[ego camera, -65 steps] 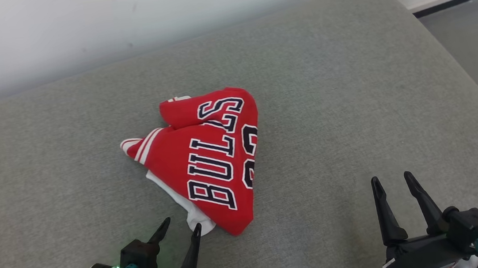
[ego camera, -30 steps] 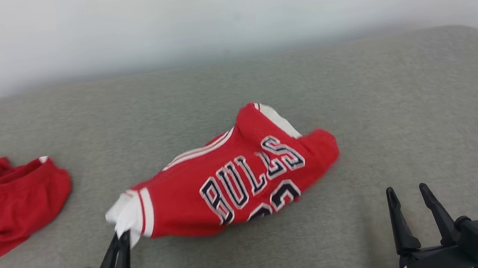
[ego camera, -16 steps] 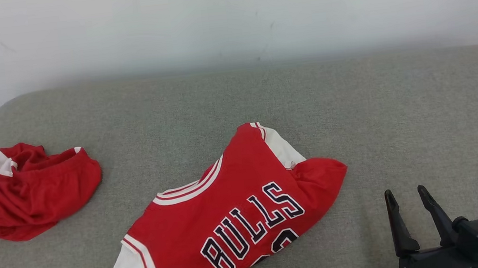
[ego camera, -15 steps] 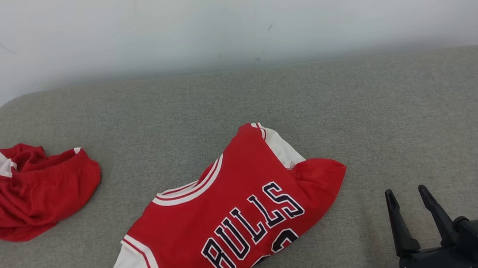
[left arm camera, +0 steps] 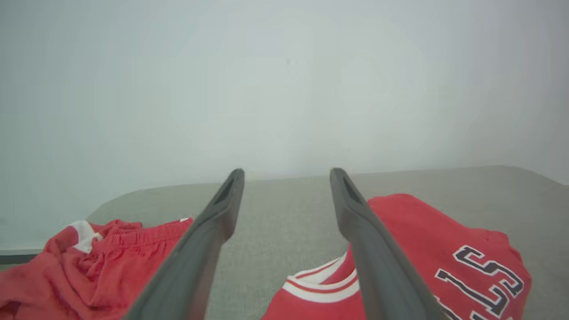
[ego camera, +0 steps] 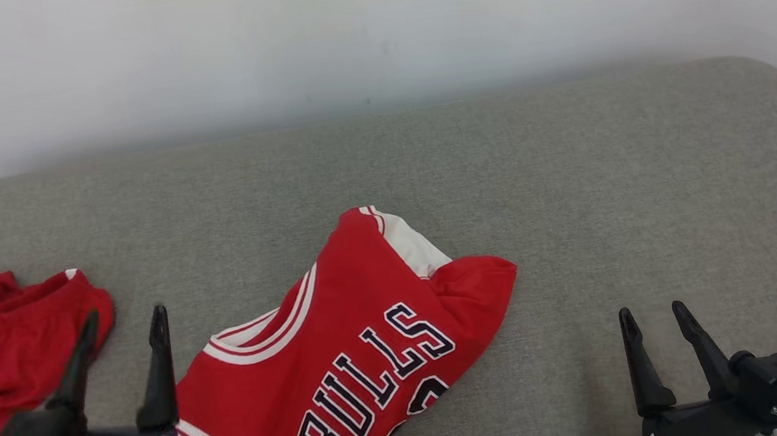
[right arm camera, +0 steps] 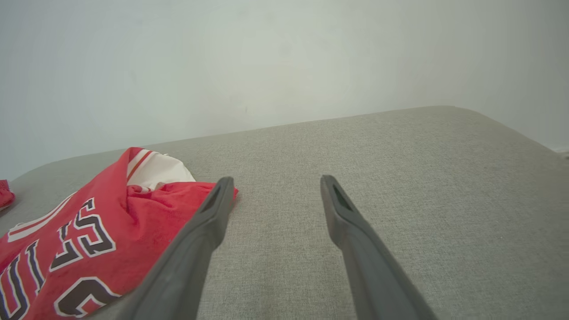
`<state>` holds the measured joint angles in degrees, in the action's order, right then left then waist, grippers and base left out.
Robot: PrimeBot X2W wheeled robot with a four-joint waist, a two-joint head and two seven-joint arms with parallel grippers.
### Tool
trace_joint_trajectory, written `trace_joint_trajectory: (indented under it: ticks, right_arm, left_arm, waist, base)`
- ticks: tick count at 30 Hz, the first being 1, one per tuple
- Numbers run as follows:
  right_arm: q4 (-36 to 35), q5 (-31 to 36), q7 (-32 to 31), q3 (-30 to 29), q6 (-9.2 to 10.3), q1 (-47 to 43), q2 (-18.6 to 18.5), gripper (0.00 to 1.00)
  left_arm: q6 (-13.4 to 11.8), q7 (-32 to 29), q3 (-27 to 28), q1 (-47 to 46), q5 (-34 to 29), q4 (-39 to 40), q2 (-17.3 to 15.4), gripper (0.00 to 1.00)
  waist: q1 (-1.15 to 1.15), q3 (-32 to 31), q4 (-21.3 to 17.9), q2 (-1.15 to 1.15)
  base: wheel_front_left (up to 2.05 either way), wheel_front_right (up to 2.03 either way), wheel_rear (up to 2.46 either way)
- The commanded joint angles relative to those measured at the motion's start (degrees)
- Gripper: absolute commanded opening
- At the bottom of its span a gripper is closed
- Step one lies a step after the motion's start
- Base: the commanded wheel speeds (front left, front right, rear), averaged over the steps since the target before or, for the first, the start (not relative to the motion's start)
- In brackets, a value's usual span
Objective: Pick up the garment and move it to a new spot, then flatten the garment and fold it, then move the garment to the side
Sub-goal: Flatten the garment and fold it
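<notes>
- my left gripper (ego camera: 124, 316) stood with its 2 fingers spread wide and nothing between them; in the left wrist view cushion and wall showed in the gap, with part of the garment low down.
- it sat at the lower left of the head view, between the garment (ego camera: 345, 352) and a separate heap of red cloth (ego camera: 5, 345), with the fingers pointing toward the wall (ego camera: 368, 25).
- its body overlapped the garment's near left corner in the head view; i could not tell whether it touched the fabric.
- my right gripper (ego camera: 651, 309) was also wide open and held nothing. it was at the lower right, apart from the garment, over bare cushion.
- the garment lay on the grey cushion (ego camera: 573, 191), left of centre and near my edge, running diagonally from the lower left up toward the middle.
- it was rumpled, not flat: a white sleeve (ego camera: 409, 245) stuck out at the far end, and a red fold bunched just to the right of it.
- the black, white-outlined lettering (ego camera: 370, 386) read "bulls" and faced up, slanting with the cloth. part of a number showed below it, cut by the garment's edge.
- the red-and-white stripe trim (ego camera: 264, 336) curved across the garment's left side, close to my left gripper's right finger.
- the red cloth was crumpled at the cushion's left end, well apart from the garment.
</notes>
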<state>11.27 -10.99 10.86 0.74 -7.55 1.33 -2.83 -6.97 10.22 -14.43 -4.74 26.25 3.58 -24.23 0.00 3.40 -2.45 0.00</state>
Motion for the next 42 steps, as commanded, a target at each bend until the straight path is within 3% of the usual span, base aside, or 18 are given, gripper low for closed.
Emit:
trace_joint_trajectory:
  ticks: [1,7,13,17,31,42]
  right_arm:
    - [0.17,-0.28,0.32,0.10,0.12,0.51,-0.10,1.00]
    - [1.70,-1.66,1.71,0.80,0.12,2.24,-0.08,1.00]
    - [3.52,-2.72,2.96,1.12,0.12,2.94,-0.07,1.00]
    - [4.39,-2.80,3.47,1.08,0.12,3.29,-0.08,1.00]
    - [5.97,-1.86,3.88,1.79,0.12,4.49,-0.09,1.00]
    - [6.94,-2.23,4.05,2.86,0.13,5.46,-0.09,1.00]
  left_arm:
    - [0.48,-0.48,0.32,-1.79,-0.16,0.14,-0.53,1.00]
    - [3.45,-5.57,2.18,-11.62,1.60,-2.07,-4.68,1.00]
    - [5.12,-7.95,3.04,-14.70,2.31,-4.59,-7.78,1.00]
    - [5.58,-10.39,3.39,-12.91,4.50,-6.84,-8.50,1.00]
    - [11.40,-22.87,2.63,-7.56,13.38,-9.36,-13.75,1.00]
    - [13.36,-26.77,-1.19,-9.12,15.02,-13.38,-14.17,1.00]
  waist:
    - [0.00,0.90,-2.24,0.00]
    - [0.00,3.80,-8.01,0.00]
    - [0.00,5.64,-10.88,0.00]
    - [0.00,6.00,-11.08,0.00]
    - [0.00,5.99,-9.31,0.00]
    - [0.00,6.98,-9.86,0.00]
  base:
    - [0.00,0.00,0.00]
    - [0.00,0.00,0.00]
    - [0.00,0.00,0.00]
    - [0.00,0.00,0.00]
    - [0.00,0.00,0.00]
    - [0.00,0.00,0.00]
